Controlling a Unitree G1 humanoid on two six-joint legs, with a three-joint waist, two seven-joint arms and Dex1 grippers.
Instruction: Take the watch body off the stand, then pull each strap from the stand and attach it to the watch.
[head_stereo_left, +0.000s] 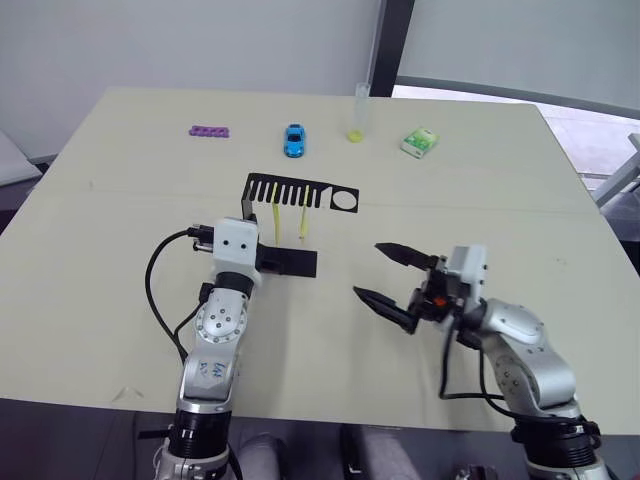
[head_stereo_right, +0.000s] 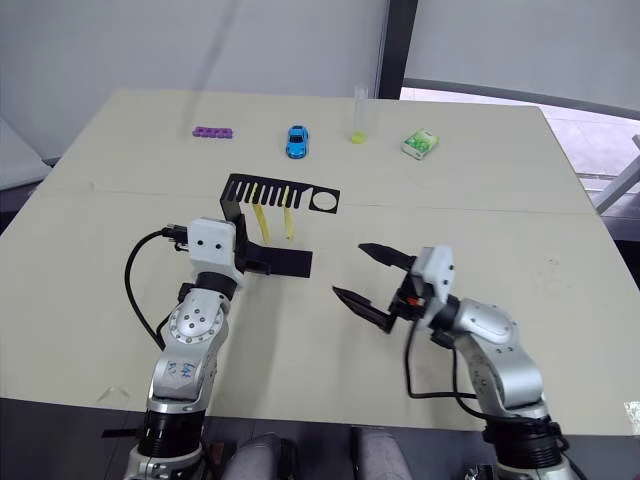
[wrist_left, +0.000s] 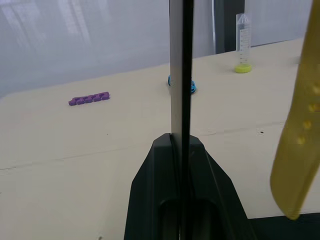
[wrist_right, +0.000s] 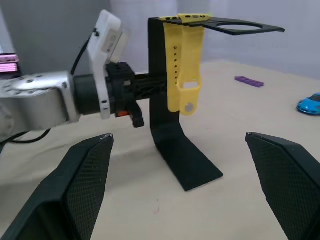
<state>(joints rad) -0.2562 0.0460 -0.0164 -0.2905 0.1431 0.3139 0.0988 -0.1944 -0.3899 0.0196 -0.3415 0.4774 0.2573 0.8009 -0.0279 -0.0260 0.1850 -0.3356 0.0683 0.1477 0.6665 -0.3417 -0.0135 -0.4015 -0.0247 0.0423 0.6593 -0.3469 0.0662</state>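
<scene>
One pale beige table (head_stereo_left: 120, 300) held everything we saw, with a grey-white wall and a dark window post behind its far edge. Along that far edge, going left to right, we counted one purple block strip (head_stereo_left: 210, 131), one blue toy car (head_stereo_left: 294, 140), one clear tube (head_stereo_left: 359, 112) with a yellow tip, and one small green-and-white packet (head_stereo_left: 421, 143).

Nearer us, on the left, the left gripper (wrist_left: 181, 150) had its two black fingers pressed together on the upright back plate of the stand (head_stereo_left: 300, 192), gripping it. We counted one stand, its slotted top plate level and its flat base resting on the table. Two yellow straps (wrist_right: 182, 65) hung side by side from the slots, both untouched. We could not make out the watch body anywhere on the stand.

To the right, the right gripper (head_stereo_left: 388, 278) hovered above the table with its fingers spread wide, holding nothing, near the stand but apart from it.
</scene>
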